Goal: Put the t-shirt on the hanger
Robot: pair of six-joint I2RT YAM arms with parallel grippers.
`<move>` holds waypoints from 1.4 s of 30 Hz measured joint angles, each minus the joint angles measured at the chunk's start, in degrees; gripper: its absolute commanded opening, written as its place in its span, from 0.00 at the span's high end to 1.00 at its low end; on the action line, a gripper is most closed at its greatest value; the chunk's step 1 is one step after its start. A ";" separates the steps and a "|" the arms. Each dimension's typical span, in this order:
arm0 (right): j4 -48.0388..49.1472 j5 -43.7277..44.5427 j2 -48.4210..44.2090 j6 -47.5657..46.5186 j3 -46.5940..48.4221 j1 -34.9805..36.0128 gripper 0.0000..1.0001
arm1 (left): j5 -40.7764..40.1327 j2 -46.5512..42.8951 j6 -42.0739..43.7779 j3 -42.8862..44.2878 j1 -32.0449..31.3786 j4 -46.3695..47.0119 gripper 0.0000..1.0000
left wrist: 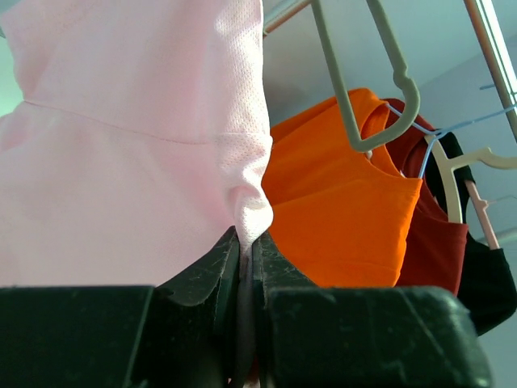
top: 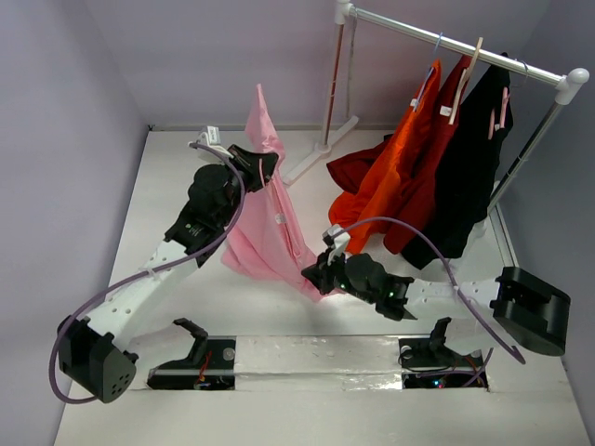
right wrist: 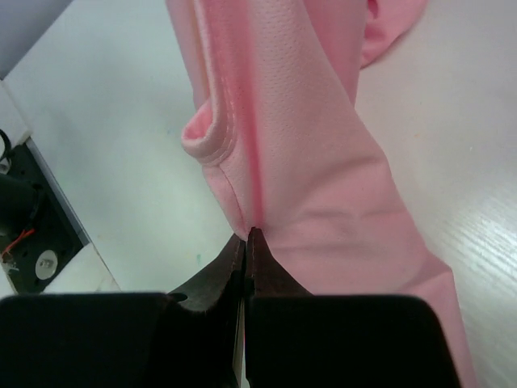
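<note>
- We see the t-shirt (top: 270, 218) drawn into a long, narrow drape above the tabletop (top: 167, 186). Its long axis runs from a far peak down toward the arm bases.
- It is light pink, finely meshed and creased, with a stitched hem.
- Its small white patch is too small to read.
- The left end effector (top: 268, 170) clamps its upper part.
- The right end effector (top: 316, 276) pinches its near lower edge.

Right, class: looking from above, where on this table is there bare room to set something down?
Bare table lies between the left wall and the left arm, and in a strip between the t-shirt and the base rail. Crowded on the right, where the orange shirt and dark garments hang from the rack.
</note>
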 measured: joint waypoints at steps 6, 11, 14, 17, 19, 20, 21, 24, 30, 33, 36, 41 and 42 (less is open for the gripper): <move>0.63 7.39 0.92 1.79 -2.21 5.90 1.00 | 3.34 3.28 -3.72 0.20 1.42 1.36 1.00; 1.46 11.96 3.10 3.23 -2.80 7.96 1.00 | 6.47 4.70 -7.63 0.13 3.39 2.62 1.00; 1.90 14.91 3.87 4.09 -3.06 8.04 1.00 | 8.85 5.07 -9.64 0.13 4.76 3.43 1.00; 2.14 17.03 4.24 4.96 -3.56 8.04 1.00 | 10.27 5.07 -10.97 0.13 5.33 3.52 1.00; 2.62 18.05 5.31 5.51 -3.58 8.04 1.00 | 10.99 5.07 -11.98 0.13 5.46 3.56 1.00; 2.91 18.34 5.90 5.68 -3.58 8.04 1.00 | 11.28 5.07 -12.41 0.13 5.51 3.56 1.00; 2.99 18.51 6.60 5.88 -3.58 8.04 1.00 | 11.76 5.07 -13.03 0.13 5.60 3.56 1.00; 3.48 18.58 7.91 6.51 -3.56 8.15 1.00 | 12.46 5.07 -14.78 -0.22 5.95 3.91 1.00; 3.63 18.99 9.77 6.69 -2.19 10.54 1.00 | 10.58 4.92 -18.88 -5.25 6.23 9.11 1.00; 2.27 19.63 9.57 6.69 -1.51 13.35 1.00 | 7.41 4.17 -20.22 -9.57 6.16 12.11 1.00; 0.28 20.22 8.15 6.71 -1.18 16.28 1.00 | 3.72 3.28 -21.33 -14.01 5.66 15.61 1.00; -3.69 20.94 3.69 7.41 -0.92 18.64 1.00 | -0.11 3.13 -21.75 -16.61 3.58 20.20 1.00; -4.79 21.09 2.34 7.63 -0.87 18.80 1.00 | -0.68 3.13 -21.49 -16.63 3.13 20.96 1.00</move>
